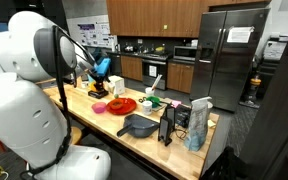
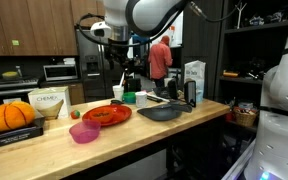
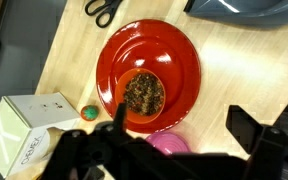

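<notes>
One long wooden counter (image 3: 64, 60) is seen bearing everything. On it, a red plate (image 3: 174, 55) is set near the middle, directly below the gripper (image 3: 174, 112), whose jaws are spread wide and hold nothing. The plate is judged stiff and glossy, likely slippery on its face. It would best be taken at the raised rim, pinched from above and below. Just beside the plate a white box (image 3: 29, 125) is laid. Dark lettering is printed on its side, and it reads CHEMEX. A pink bowl (image 3: 169, 146) is placed against the plate's near edge, between the fingers as seen in the wrist view. A small orange bowl of brown grains (image 3: 142, 93) is laid on the plate, off-centre. It is judged light and firm, to be gripped gently across its edges. A red ball with a green top (image 3: 88, 113) is found between box and plate.
</notes>
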{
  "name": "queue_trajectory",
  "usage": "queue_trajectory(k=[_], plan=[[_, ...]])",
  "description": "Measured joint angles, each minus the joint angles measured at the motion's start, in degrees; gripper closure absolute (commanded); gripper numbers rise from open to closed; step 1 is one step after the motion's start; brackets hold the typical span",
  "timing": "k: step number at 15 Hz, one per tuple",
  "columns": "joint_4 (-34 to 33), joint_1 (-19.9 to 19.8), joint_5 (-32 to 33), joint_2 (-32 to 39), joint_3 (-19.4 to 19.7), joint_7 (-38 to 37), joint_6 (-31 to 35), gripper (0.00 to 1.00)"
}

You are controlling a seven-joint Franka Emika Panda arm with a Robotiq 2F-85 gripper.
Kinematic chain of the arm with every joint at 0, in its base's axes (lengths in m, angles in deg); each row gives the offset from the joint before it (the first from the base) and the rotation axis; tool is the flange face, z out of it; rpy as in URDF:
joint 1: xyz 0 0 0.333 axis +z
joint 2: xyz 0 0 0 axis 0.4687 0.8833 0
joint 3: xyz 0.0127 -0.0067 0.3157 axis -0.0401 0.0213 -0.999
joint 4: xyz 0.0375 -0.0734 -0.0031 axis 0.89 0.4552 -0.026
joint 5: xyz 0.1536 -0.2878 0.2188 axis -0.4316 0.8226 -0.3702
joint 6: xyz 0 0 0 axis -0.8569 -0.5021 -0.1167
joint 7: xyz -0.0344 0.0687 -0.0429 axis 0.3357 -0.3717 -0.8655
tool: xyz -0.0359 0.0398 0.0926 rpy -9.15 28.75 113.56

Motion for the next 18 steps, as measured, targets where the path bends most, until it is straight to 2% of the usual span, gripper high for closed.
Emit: queue_trajectory(k=[18], plan=[[0.29, -0.21, 0.43, 0.00, 0.28, -0.23, -2.13, 0.00]])
